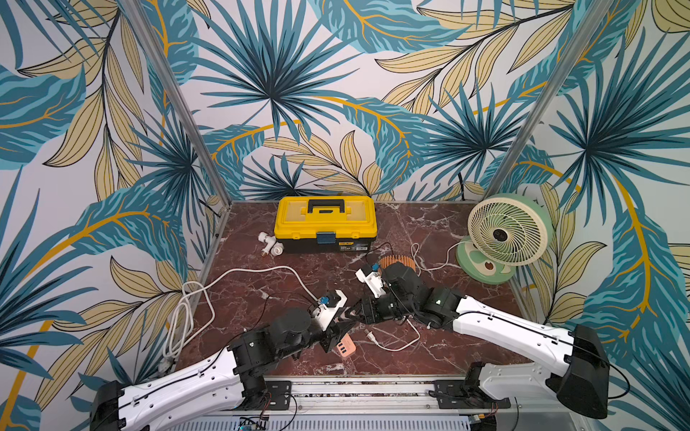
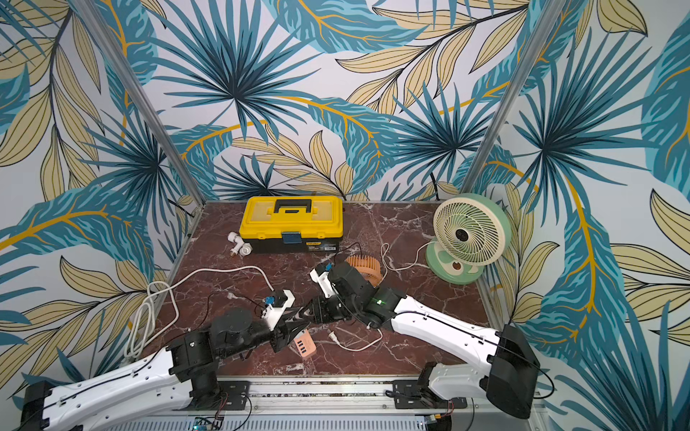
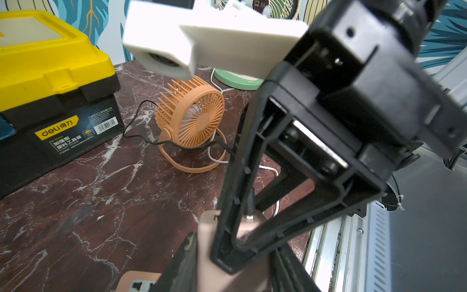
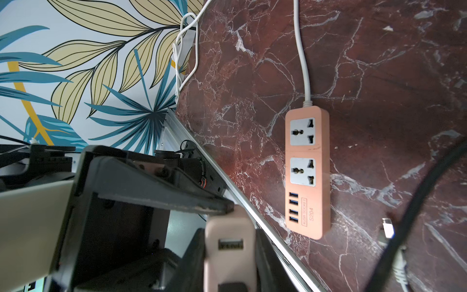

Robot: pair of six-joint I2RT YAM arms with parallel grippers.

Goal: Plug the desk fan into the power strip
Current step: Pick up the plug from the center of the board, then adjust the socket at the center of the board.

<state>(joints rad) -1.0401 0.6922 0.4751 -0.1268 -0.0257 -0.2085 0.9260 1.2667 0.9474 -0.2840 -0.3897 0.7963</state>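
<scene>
The power strip (image 4: 307, 151) lies flat on the counter (image 4: 379, 75), sockets up, close beneath where my two hands meet in the air. My left hand (image 1: 341, 328) is pinched on a small salmon block (image 4: 228, 227) with a metal USB port; my right hand (image 1: 351, 314) flanks the same block, and I cannot tell whether it grips. The orange desk fan (image 3: 194, 113) stands well behind. I judge the strip light, rigid and apt to slide on marble, so I would pin its long sides, clear of the sockets, minding its stiff white cord (image 4: 303, 63).
</scene>
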